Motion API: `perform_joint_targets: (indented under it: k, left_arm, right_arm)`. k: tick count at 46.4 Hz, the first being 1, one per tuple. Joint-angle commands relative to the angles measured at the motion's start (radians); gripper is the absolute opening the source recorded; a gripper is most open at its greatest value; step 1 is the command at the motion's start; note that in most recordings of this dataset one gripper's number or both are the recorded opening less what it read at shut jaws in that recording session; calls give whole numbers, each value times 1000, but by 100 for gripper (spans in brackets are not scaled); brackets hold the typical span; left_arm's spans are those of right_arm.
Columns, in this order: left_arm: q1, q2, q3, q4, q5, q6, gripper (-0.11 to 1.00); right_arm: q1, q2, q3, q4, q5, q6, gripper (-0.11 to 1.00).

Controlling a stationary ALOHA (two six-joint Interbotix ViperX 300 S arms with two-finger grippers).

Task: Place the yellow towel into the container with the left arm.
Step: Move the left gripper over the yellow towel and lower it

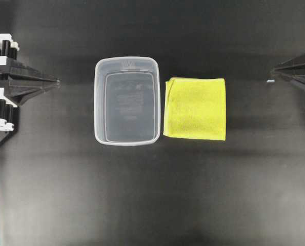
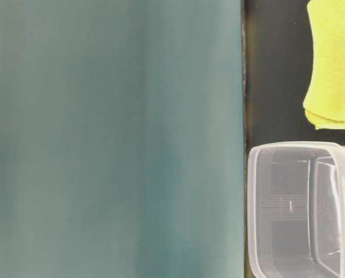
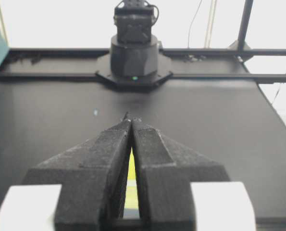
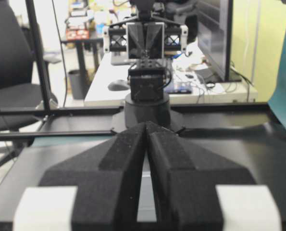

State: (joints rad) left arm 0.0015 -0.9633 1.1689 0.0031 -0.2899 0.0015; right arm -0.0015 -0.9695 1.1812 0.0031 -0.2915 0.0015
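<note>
The yellow towel (image 1: 196,108) lies flat and folded on the black table, just to the right of the container (image 1: 98,102), a clear empty tub. Both also show in the table-level view, the towel (image 2: 334,63) beyond the tub (image 2: 259,191). My left gripper (image 1: 56,81) is shut and empty at the left edge, well apart from the tub. My right gripper (image 1: 271,77) is shut and empty at the right edge, apart from the towel. In the left wrist view the closed jaws (image 3: 131,118) show a sliver of yellow towel (image 3: 131,173) through their gap. The right wrist view shows closed jaws (image 4: 146,124).
A teal wall (image 2: 114,139) fills most of the table-level view. The opposite arm's base (image 3: 134,53) stands at the far table edge in the left wrist view. A desk with clutter (image 4: 195,86) lies beyond the table in the right wrist view.
</note>
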Motion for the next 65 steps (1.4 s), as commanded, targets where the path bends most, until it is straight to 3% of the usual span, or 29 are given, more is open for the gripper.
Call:
perform_joint_targets:
  k: [1,5,23,31,35,42,45,47,51,57,60,62,65]
  left_arm:
    - [12,37,-98,38,74,-21,6]
    - [34,81,-163,38,158,-23,0]
    - [34,396,-482,40,433,-6,0]
    - [29,541,-623,38,574,-6,0]
    - [25,611,-690,38,630,-8,0]
    - [23,735,-818,40,701,-3,1]
    - [25,781,-861,40,719,-2,2]
    - [26,810,-888,40,735,0,6]
    - [28,873,-945,40,767,0,23]
    - [32,985,-1048,40,856,2,64]
    - [32,1042,-1098,40,899,6,80]
    - [32,1089,-1140,40,936,21,88]
    - [29,1146,-1184,40,969,52,91]
  right_arm:
    - [6,6,-21,3,-6,9,1]
    - [15,-6,-21,8,25,15,1]
    - [8,-95,-34,8,336,21,1]
    - [3,-153,-37,9,405,21,3]
    - [-2,-186,-34,8,440,20,17]
    - [-12,-225,-35,9,517,21,62]
    - [-14,-238,-37,8,529,21,75]
    - [-17,-245,-38,8,534,20,80]
    - [-34,-262,-41,8,543,20,80]
    - [-69,-293,-38,8,546,20,79]
    - [-91,-308,-41,8,543,20,79]
    - [-98,-314,-43,8,549,20,79]
    - [-109,-324,-43,8,560,20,79]
